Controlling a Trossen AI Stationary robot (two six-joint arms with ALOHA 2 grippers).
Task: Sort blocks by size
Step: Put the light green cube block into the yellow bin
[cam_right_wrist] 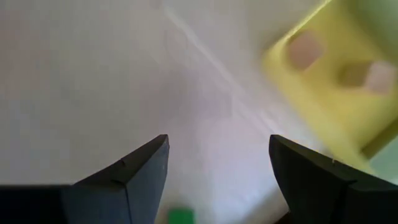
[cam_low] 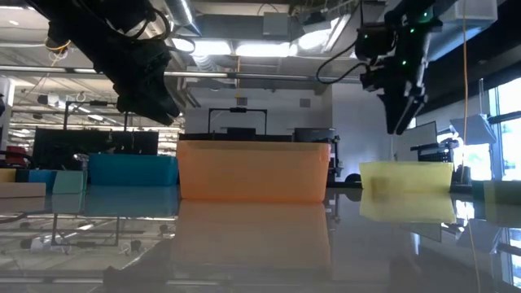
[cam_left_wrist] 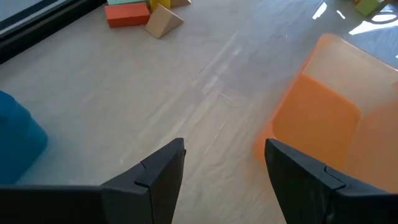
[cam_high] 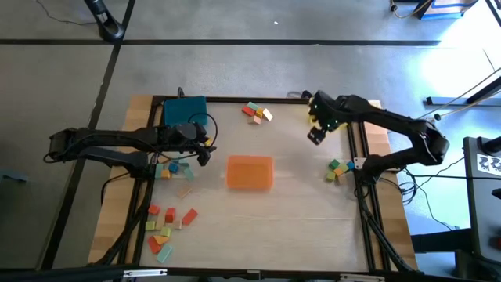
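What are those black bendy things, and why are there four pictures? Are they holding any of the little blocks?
The black bendy things are two robot arms. Each ends in a pincher with two fingers, called a gripper.

The four pictures show the same moment from four cameras. One looks straight down on the table. One sits low, at table height. One rides on each arm's wrist, so you see that arm's own dark fingers at the bottom.

From above, the left gripper hangs near the blue tray. The right gripper hangs over bare table. Both are open and hold nothing.

An orange tray sits in the middle, and a yellow tray shows in the right wrist picture, with a few blocks in it. Small coloured blocks lie in little heaps around the table.
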